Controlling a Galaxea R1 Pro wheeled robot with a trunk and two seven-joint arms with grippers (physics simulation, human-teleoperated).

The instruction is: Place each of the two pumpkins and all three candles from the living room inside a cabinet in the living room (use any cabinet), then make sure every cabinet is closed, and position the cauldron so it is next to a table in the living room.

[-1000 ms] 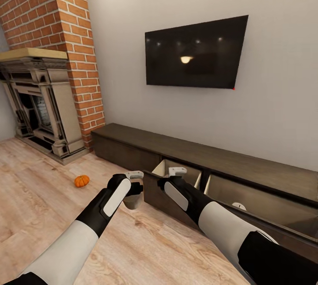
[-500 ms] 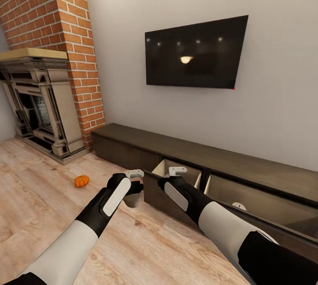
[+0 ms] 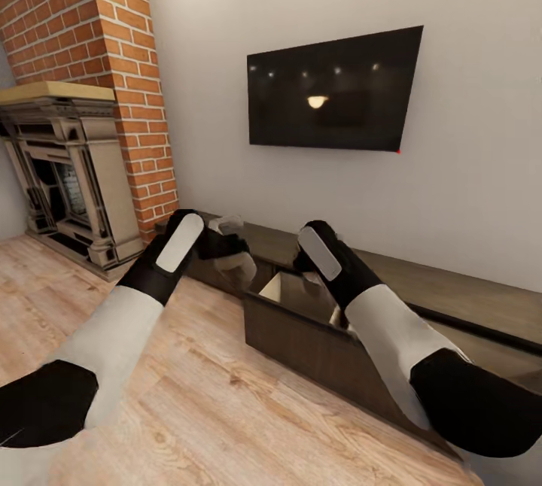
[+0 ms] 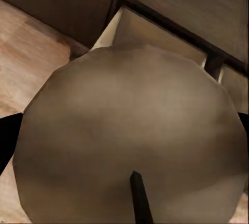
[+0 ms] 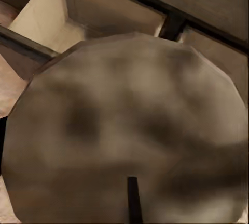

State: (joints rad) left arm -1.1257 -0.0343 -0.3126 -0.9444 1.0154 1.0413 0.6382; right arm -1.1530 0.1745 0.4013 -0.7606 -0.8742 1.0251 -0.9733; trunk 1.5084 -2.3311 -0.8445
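I hold one candle in each hand. My left gripper is shut on an off-white candle, whose beige end and dark wick loom close in the left wrist view. My right gripper is shut on a second candle, mostly hidden behind the wrist in the head view. Both hang above the left end of the dark brown cabinet, over its open drawer with light beige insides. The pumpkins and the cauldron are out of view.
A grey stone fireplace under a brick chimney stands at the left. A black TV hangs on the wall above the cabinet. A second drawer at the right is partly behind my right arm. Wood floor lies before me.
Both arms have lifted and moved forward, carrying the candles from near floor level up over the open drawer. My left arm now covers the spot where a pumpkin lay on the floor.
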